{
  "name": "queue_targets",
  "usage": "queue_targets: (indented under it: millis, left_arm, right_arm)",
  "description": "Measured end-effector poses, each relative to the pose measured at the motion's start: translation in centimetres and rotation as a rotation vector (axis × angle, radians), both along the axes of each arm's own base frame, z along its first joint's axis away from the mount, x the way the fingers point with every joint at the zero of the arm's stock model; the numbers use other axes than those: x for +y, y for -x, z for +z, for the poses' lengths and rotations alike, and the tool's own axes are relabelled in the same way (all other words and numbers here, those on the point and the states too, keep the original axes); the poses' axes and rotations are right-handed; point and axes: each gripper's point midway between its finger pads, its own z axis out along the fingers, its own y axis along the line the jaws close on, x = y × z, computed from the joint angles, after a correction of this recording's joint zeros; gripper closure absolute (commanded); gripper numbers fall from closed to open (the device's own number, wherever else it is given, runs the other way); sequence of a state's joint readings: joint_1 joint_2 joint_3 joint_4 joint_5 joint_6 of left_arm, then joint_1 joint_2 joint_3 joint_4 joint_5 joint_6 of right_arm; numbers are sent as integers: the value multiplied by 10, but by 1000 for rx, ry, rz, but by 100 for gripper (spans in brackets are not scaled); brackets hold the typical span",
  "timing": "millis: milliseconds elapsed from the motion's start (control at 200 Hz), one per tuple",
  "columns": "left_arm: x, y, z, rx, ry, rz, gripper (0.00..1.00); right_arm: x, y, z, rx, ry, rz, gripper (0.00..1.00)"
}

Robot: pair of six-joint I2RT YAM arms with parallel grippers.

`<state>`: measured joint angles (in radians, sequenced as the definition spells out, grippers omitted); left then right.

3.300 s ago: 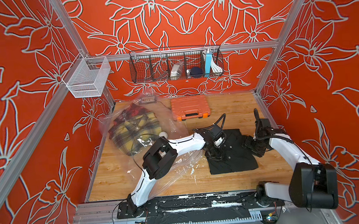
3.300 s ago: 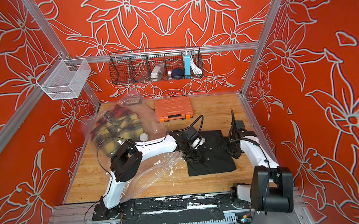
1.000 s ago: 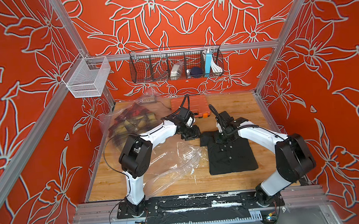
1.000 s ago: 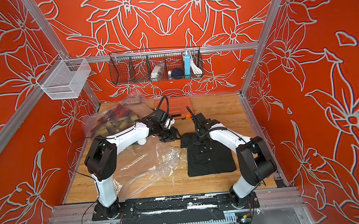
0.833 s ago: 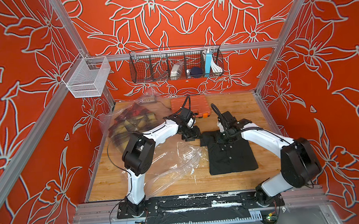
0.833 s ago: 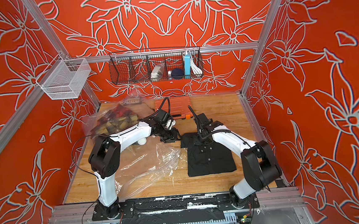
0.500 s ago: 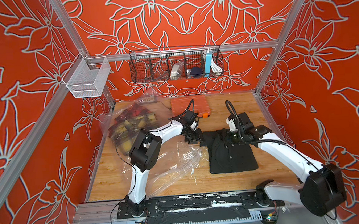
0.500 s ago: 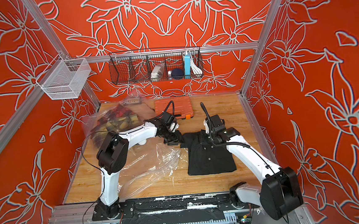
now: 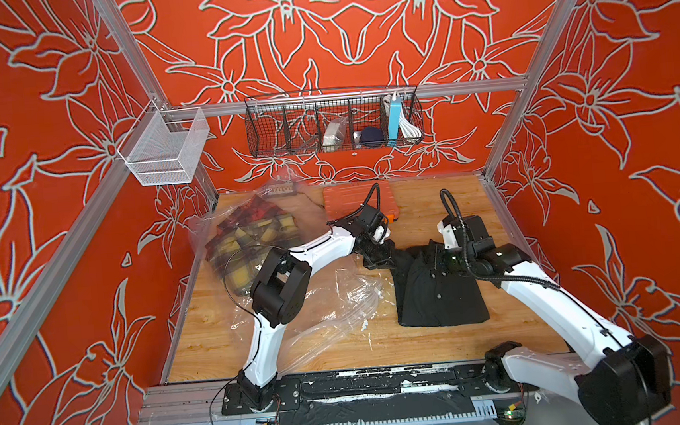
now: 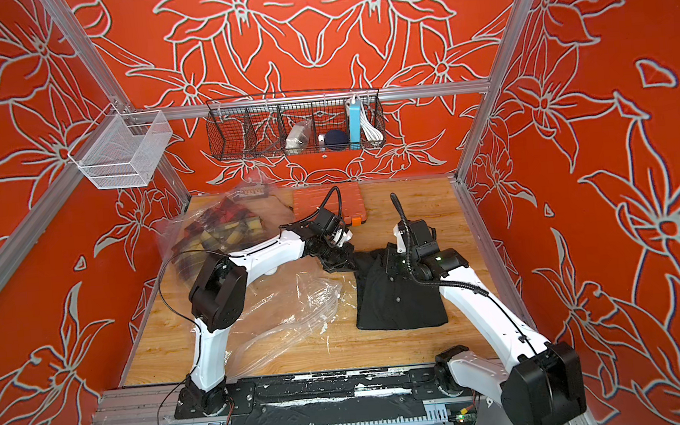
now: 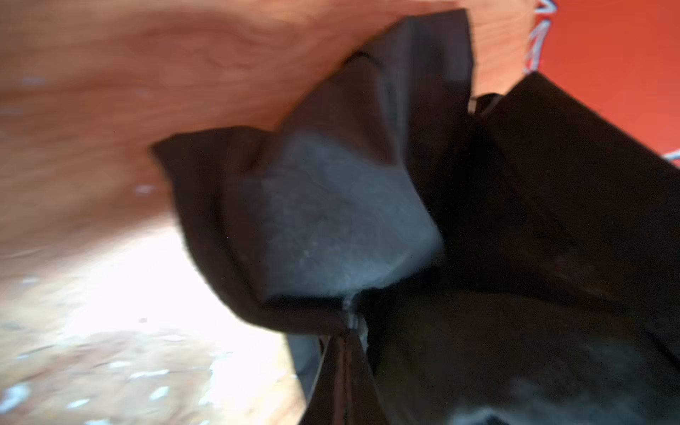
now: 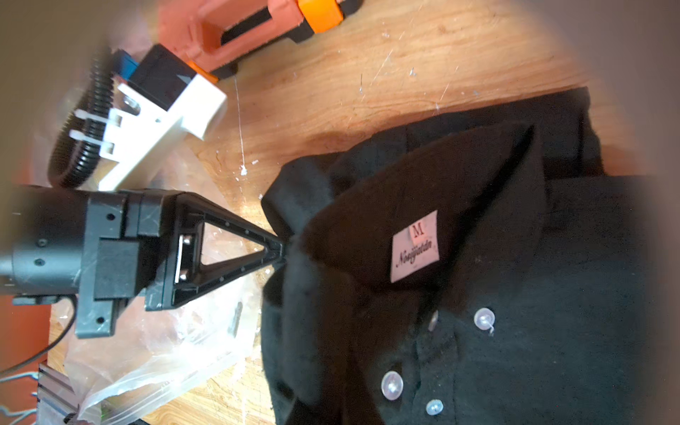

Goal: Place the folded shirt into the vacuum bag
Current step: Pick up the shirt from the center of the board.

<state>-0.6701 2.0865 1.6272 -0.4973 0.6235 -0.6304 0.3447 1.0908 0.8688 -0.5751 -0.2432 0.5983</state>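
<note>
Left hand (image 9: 379,257): fingers together, clamped on the far left corner of the black shirt (image 9: 440,297), next to the collar. The right wrist view confirms this: the left hand (image 12: 281,250) has its tips meeting on the cloth edge. The left wrist view is blurred but shows black cloth bunched close to the camera.

Right hand (image 9: 445,261): closed, sitting over the collar area of the shirt. Cannot tell whether it pinches any cloth.

Shirt: folded, on the desk (image 9: 215,339) right of centre, buttons up, collar toward the back wall. The collar is raised, and a white label (image 12: 415,246) marked M shows inside it. The shirt is outside the vacuum bag (image 9: 337,301).

Vacuum bag: clear and crumpled, lying on the desk just left of the shirt, partly under the left arm. Cannot tell whether it touches the shirt.

Also on the desk:
- An orange case (image 9: 354,200) at the back, behind the left hand.
- Plaid cloth (image 9: 249,237) wrapped in clear plastic, back left.
</note>
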Motion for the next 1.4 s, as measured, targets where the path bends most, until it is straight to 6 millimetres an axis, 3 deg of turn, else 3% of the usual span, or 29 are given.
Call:
queue_targets:
  millis: [135, 215, 295, 425, 505, 716, 866, 996, 1181, 1286, 1401]
  left_arm:
    - [-20, 23, 20, 7, 80, -43, 100]
    - [-23, 39, 21, 18, 107, -69, 100]
    - [-18, 51, 4, 46, 93, -83, 100]
    - [-1, 56, -52, 101, -31, -88, 99]
    - [7, 55, -75, 112, -81, -86, 97]
    - [11, 45, -76, 79, -89, -79, 95]
    - [11, 45, -76, 73, -88, -81, 95]
    - [11, 44, -76, 64, -86, -89, 93]
    - [16, 37, -73, 54, -78, -75, 84]
    - [28, 27, -63, 45, -68, -43, 75]
    - [45, 17, -42, 19, -57, -6, 71]
  right_arm:
    - [-4, 0, 9, -31, -7, -17, 100]
    - [-6, 0, 10, -37, -8, -23, 100]
    - [-6, 0, 10, -35, -8, -26, 100]
    - [-7, 0, 7, -26, -6, -28, 100]
    - [-6, -2, 3, -15, -2, -23, 100]
    - [-1, -8, -3, -6, -10, -10, 100]
    - [13, -18, -9, -17, -22, 22, 100]
    - [38, -22, -25, 2, -12, 89, 100]
    - [57, -23, -80, 101, 19, 122, 100]
    - [56, -22, -105, 157, 31, 106, 83]
    - [59, -25, -114, 181, 14, 81, 62]
